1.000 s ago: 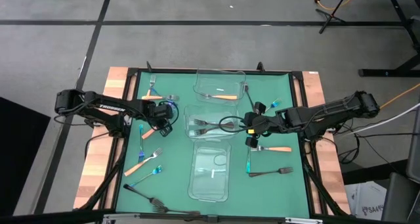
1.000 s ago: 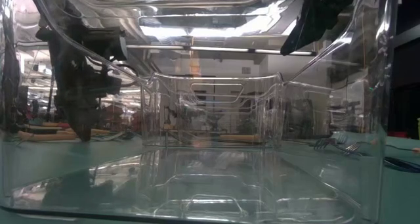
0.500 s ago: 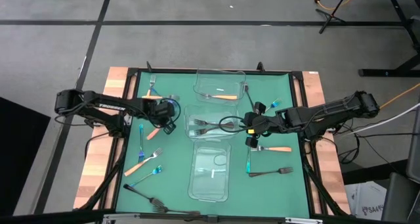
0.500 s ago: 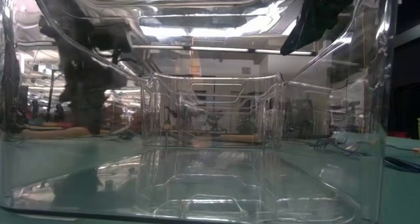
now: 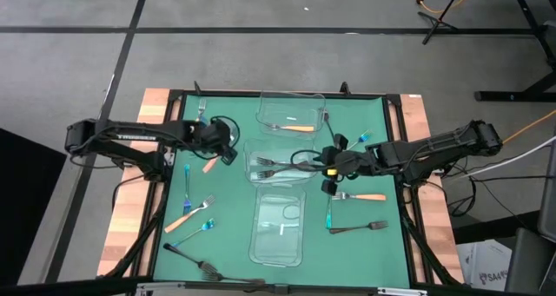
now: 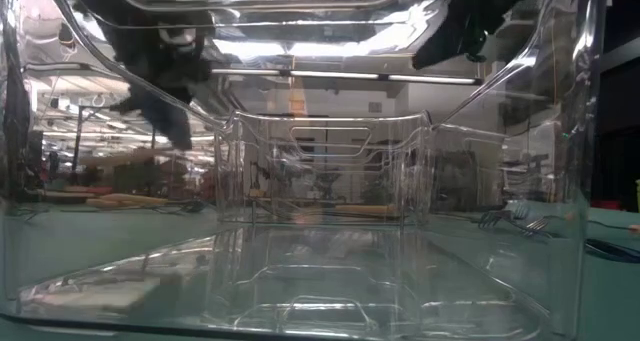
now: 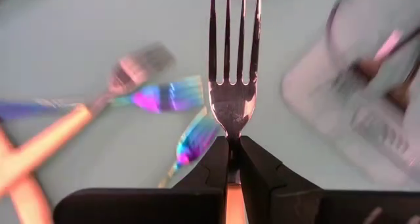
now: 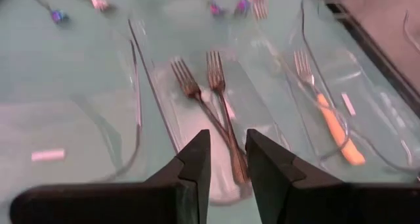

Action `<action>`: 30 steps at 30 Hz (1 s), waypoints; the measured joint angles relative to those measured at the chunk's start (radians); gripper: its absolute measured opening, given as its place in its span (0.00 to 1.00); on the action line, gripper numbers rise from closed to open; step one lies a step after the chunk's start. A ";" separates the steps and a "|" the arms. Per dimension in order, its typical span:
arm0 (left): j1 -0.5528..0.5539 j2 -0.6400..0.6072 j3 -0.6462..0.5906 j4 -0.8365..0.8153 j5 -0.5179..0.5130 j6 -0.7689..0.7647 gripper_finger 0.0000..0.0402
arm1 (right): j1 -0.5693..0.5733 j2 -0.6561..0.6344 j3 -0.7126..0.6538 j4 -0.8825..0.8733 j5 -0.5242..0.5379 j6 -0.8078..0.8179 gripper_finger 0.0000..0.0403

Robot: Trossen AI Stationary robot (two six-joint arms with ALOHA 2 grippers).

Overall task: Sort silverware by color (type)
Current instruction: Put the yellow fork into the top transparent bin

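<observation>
My left gripper (image 5: 217,155) hangs above the mat's far left part, shut on an orange-handled silver fork (image 7: 231,86). My right gripper (image 5: 327,173) hovers open over the right side of the middle clear container (image 5: 274,161). Two dark forks (image 8: 210,92) lie in that container, below the gripper's gap (image 8: 227,161). The far container (image 5: 291,114) holds an orange-handled fork (image 8: 331,125). More forks lie flat on the green mat: orange (image 5: 185,216), blue (image 5: 186,174) and dark (image 5: 201,265) on the left, orange (image 5: 365,196), blue (image 5: 330,216) and dark (image 5: 356,228) on the right. My left gripper pinches the fork's narrow neck (image 7: 231,133), just behind the tines, between its two fingertips (image 7: 252,159). The fingers slant down from the table's left, and the fork lies along them, tines pointing forward. The orange handle (image 5: 208,166) trails back under the hand, clear of the mat.
Three clear containers stand in a row down the mat's middle, the nearest one (image 5: 278,228) filling the low view. An orange fork (image 5: 200,118) and a blue fork (image 5: 363,138) lie near the far corners. Black frame rails edge the mat (image 5: 174,140).
My left gripper has risen from the mat and gone a little toward the far edge and the containers, taking the orange-handled fork with it. The fork lay on the mat a second ago and now hangs clear. My right gripper has tipped slightly.
</observation>
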 joint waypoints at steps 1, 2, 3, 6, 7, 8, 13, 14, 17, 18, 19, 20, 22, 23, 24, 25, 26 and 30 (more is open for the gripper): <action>0.000 -0.010 0.016 0.000 -0.018 0.000 0.03 | 0.000 0.000 0.000 0.012 0.000 0.000 0.22; 0.000 -0.019 0.033 0.004 -0.036 0.000 0.03 | 0.000 0.000 0.000 0.023 0.000 0.000 0.22; 0.000 -0.028 0.050 0.006 -0.053 0.000 0.03 | 0.000 0.000 0.000 0.041 0.000 0.000 0.22; 0.000 -0.047 0.094 0.054 -0.090 0.003 0.03 | 0.000 0.000 0.000 0.099 0.001 0.000 0.22; 0.000 -0.051 0.104 0.087 -0.094 0.012 0.03 | 0.000 0.000 0.000 0.122 0.005 0.000 0.22; -0.001 -0.054 0.111 0.127 -0.095 0.028 0.03 | 0.000 0.000 0.000 0.146 0.015 0.000 0.22; -0.030 -0.046 0.113 0.423 -0.098 0.109 0.03 | 0.000 0.000 0.000 0.291 0.091 0.002 0.22; -0.039 -0.042 0.113 0.477 -0.099 0.121 0.03 | 0.000 0.000 0.000 0.323 0.103 0.000 0.22; -0.063 -0.029 0.113 0.613 -0.113 0.154 0.03 | 0.000 0.000 0.000 0.391 0.106 -0.005 0.22; -0.071 -0.028 0.113 0.648 -0.115 0.163 0.03 | 0.000 0.000 0.000 0.409 0.106 -0.016 0.22; -0.079 -0.024 0.113 0.683 -0.120 0.170 0.03 | 0.000 0.000 0.000 0.426 0.106 -0.027 0.22; -0.088 -0.018 0.114 0.724 -0.127 0.175 0.03 | 0.000 0.000 0.000 0.443 0.106 -0.032 0.22; -0.104 -0.008 0.114 0.766 -0.139 0.192 0.03 | -0.001 0.000 0.000 0.467 0.106 -0.033 0.22; -0.111 0.000 0.113 0.793 -0.141 0.196 0.03 | -0.006 0.000 0.000 0.478 0.105 -0.033 0.22; -0.118 0.009 0.113 0.826 -0.141 0.195 0.03 | -0.012 0.000 0.000 0.487 0.104 -0.033 0.22; -0.125 0.018 0.114 0.851 -0.141 0.195 0.03 | -0.018 0.000 0.000 0.492 0.094 -0.034 0.22; -0.131 0.026 0.114 0.868 -0.141 0.196 0.03 | -0.024 0.001 0.000 0.501 0.074 -0.033 0.22; -0.153 0.081 0.113 0.975 -0.143 0.207 0.03 | -0.060 0.030 0.000 0.545 0.017 -0.033 0.23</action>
